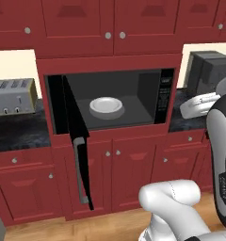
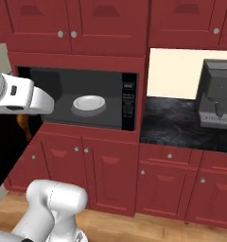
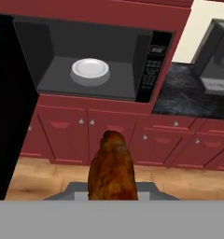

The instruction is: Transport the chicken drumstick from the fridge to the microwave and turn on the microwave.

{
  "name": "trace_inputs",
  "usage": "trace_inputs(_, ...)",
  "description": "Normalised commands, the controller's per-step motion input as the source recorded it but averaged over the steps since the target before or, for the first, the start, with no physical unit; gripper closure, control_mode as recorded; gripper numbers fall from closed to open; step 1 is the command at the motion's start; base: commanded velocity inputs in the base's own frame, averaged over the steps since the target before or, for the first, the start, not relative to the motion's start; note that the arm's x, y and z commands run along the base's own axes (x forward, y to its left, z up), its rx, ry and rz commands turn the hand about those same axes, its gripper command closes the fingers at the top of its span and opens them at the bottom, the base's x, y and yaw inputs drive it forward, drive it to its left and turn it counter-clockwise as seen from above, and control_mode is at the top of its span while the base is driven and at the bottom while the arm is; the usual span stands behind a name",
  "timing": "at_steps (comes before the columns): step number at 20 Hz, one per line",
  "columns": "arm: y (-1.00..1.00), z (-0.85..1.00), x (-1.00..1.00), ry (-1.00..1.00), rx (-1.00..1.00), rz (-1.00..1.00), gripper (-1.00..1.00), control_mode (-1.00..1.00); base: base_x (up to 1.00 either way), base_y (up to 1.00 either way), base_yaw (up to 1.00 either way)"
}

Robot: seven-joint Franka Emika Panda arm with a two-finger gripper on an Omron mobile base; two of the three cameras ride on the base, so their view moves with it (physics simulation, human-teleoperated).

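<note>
Claw holds the chicken drumstick [image 3: 112, 167], brown, bottom centre of the hand view, well short of the microwave [image 3: 93, 58]. Microwave door [image 1: 77, 141] hangs open at left centre of the left base view; a white plate [image 1: 106, 107] sits inside. Coffee machine [image 2: 218, 94] on the worktop [image 2: 181, 124], right.

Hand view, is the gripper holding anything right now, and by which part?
Yes, the chicken drumstick, gripped at its lower end; the fingertips themselves show on either side of the meat.
</note>
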Motion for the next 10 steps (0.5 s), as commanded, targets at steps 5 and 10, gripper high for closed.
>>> trace_inputs(5,0.0,0.0,0.0,0.0,0.0,0.0,1.0,1.0,-0.33,0.33,-0.14)
trace_inputs(10,0.0,0.0,0.0,0.0,0.0,0.0,1.0,1.0,0.0,0.58,-0.09)
